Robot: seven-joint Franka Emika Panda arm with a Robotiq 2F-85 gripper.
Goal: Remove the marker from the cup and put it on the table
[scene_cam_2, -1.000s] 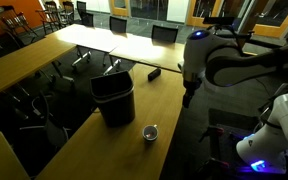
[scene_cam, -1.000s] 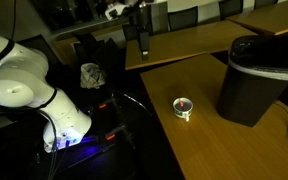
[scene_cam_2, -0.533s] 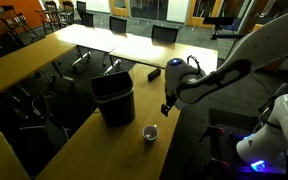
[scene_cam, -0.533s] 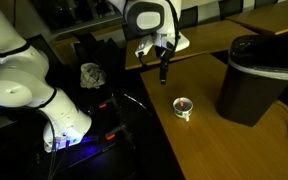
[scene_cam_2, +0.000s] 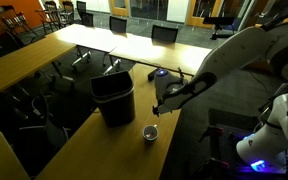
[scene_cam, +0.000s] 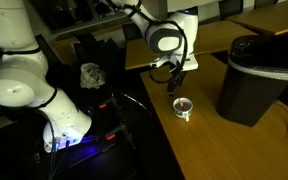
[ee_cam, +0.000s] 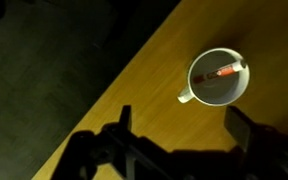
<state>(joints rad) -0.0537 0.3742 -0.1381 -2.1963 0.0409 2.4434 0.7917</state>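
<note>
Brown wooden desk carries the cup near its edge, the marker resting inside; the end effector hovers above, jaws spread wide, empty.

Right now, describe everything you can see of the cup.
The cup is small, round and pale whitish, with a smooth, slightly glossy look and a small handle nub on one side. It stands upright, mouth open, on the brown wooden table, close to the table's edge and apart from the black bin. A red-orange marker lies slanted inside it, one end up near the rim. Nothing else touches it. The gripper hovers above, slightly off to one side, jaws open.
</note>
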